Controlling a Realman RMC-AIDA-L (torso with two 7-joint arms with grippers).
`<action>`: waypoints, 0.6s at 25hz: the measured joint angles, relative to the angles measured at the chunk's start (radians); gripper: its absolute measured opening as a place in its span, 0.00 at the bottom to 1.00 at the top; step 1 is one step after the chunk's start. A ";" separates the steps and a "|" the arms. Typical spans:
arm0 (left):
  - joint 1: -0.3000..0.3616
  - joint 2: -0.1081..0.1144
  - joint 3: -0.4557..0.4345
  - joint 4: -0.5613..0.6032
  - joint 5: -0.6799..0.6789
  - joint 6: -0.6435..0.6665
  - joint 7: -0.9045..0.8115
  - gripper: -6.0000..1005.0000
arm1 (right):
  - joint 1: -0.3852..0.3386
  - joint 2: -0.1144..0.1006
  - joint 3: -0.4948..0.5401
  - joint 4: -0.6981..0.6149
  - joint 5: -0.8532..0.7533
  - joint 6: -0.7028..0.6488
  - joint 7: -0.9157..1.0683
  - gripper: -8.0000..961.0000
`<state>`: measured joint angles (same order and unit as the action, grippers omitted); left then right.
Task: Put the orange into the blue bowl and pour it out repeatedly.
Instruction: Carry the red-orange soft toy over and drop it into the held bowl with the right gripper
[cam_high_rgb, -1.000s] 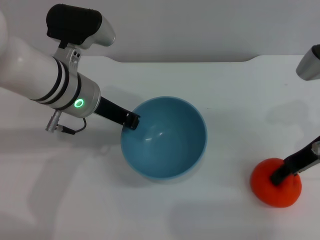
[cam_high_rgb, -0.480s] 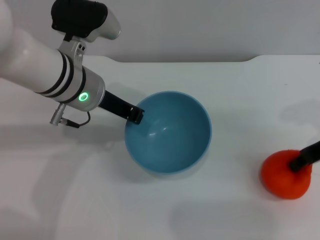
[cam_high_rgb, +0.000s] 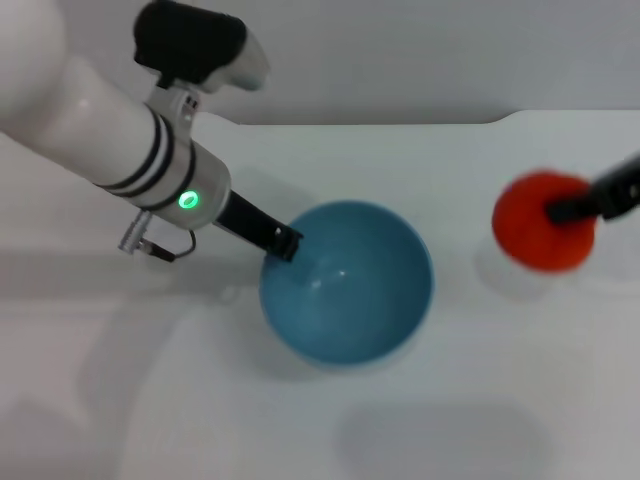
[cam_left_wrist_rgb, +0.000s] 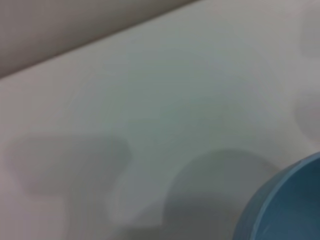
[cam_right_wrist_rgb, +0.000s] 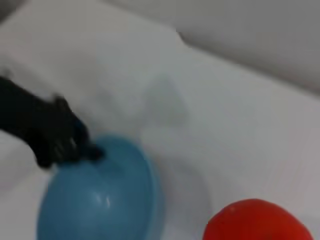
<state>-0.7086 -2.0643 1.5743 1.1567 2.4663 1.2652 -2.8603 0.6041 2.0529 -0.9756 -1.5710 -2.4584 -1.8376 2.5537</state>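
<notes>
The blue bowl (cam_high_rgb: 347, 283) stands upright on the white table (cam_high_rgb: 430, 420), empty inside. My left gripper (cam_high_rgb: 283, 241) is shut on the bowl's far-left rim. The orange (cam_high_rgb: 541, 221) is lifted above the table at the right, held by my right gripper (cam_high_rgb: 566, 209), which is shut on its top. In the right wrist view the orange (cam_right_wrist_rgb: 260, 221) shows close by, with the bowl (cam_right_wrist_rgb: 97, 195) and the left gripper (cam_right_wrist_rgb: 65, 145) farther off. The left wrist view shows only a piece of the bowl's rim (cam_left_wrist_rgb: 285, 205).
The table's back edge (cam_high_rgb: 360, 122) runs behind the bowl, with a grey wall beyond. Nothing else stands on the table.
My right gripper has lifted the orange off the table and carried it up and back toward the bowl's side. The left arm has shifted the bowl slightly right and nearer.
</notes>
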 joint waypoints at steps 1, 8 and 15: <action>-0.010 -0.001 0.012 -0.011 0.000 0.003 -0.002 0.00 | 0.010 0.001 -0.001 -0.030 0.013 -0.001 0.000 0.13; -0.061 -0.006 0.057 -0.075 -0.008 0.006 -0.007 0.00 | 0.097 0.011 -0.024 -0.037 0.053 0.017 -0.001 0.13; -0.078 -0.008 0.078 -0.078 -0.016 -0.017 -0.015 0.00 | 0.127 0.012 -0.110 0.079 0.108 0.066 -0.029 0.13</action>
<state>-0.7865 -2.0724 1.6519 1.0790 2.4505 1.2480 -2.8751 0.7311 2.0650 -1.0859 -1.4924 -2.3501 -1.7720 2.5246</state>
